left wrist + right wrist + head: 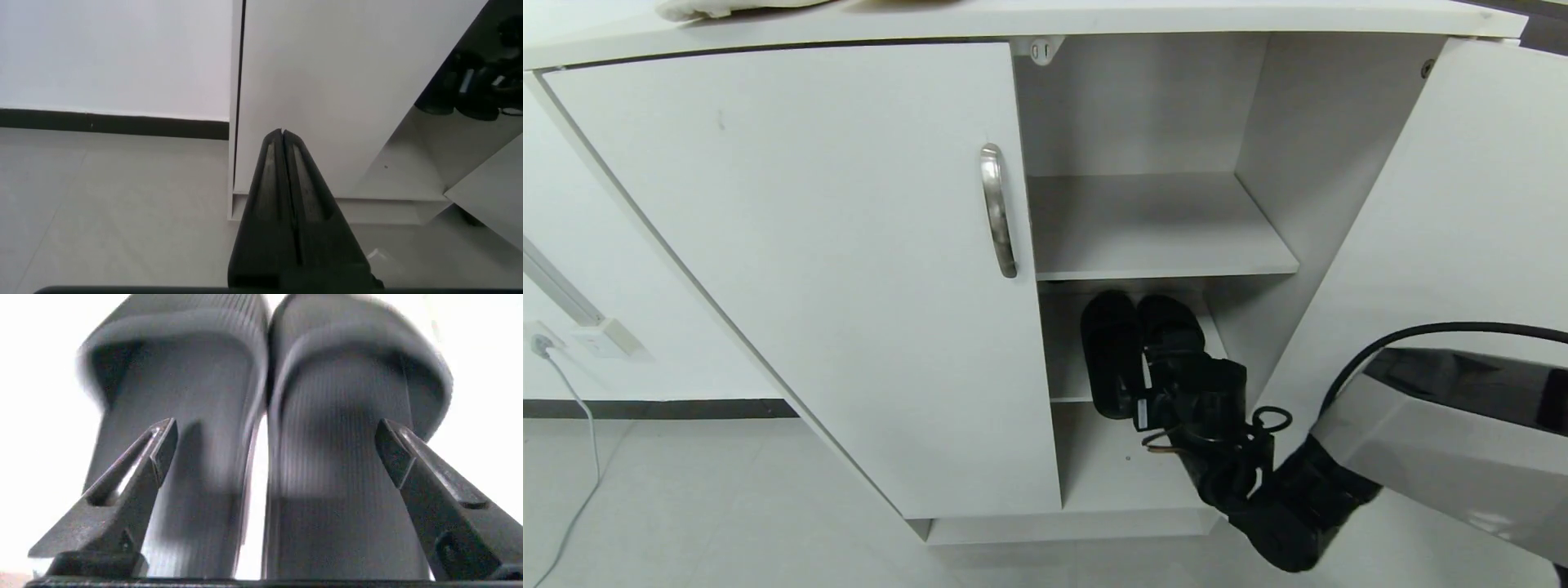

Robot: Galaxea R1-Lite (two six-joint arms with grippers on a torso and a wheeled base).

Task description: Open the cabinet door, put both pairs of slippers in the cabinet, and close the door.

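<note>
slippers [1107,347] — right one's heel hidden behind right hand [1172,355] | open door [1462,204] — cut off at edge

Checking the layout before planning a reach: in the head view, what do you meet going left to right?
Wall socket → closed door → handle → slippers → open door.

Open right bay [1143,106] (left door [809,269] shut)

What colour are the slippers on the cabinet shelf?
Black slippers with ribbed texture; clearest in the right wrist view.
</note>
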